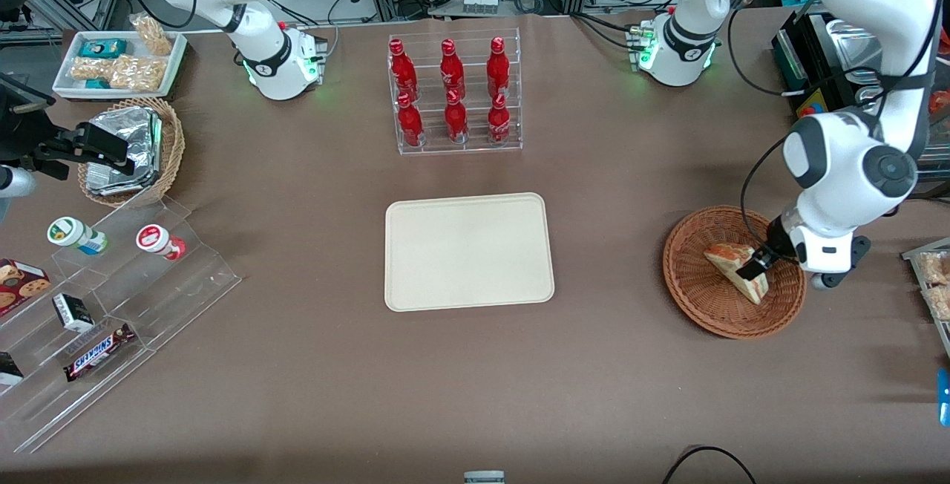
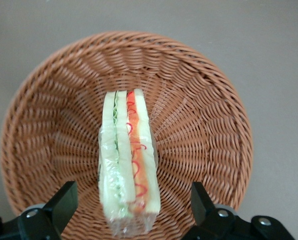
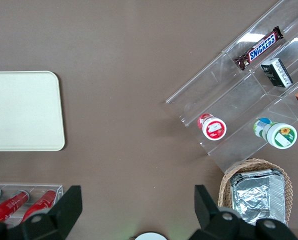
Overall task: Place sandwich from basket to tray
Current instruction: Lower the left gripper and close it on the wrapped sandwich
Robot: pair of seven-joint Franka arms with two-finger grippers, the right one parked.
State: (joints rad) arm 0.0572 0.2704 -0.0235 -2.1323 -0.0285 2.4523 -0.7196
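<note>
The sandwich lies in the reddish-brown wicker basket at the working arm's end of the table. In the left wrist view the sandwich stands on edge in clear wrap, showing white, green and red-orange layers, with the basket around it. My gripper hangs low over the basket, open, one black finger on each side of the sandwich with clear gaps, not touching it. The cream tray lies bare at mid-table.
An acrylic rack of red bottles stands farther from the front camera than the tray. Toward the parked arm's end are a tan basket of foil packets, a white snack tray and a stepped acrylic display.
</note>
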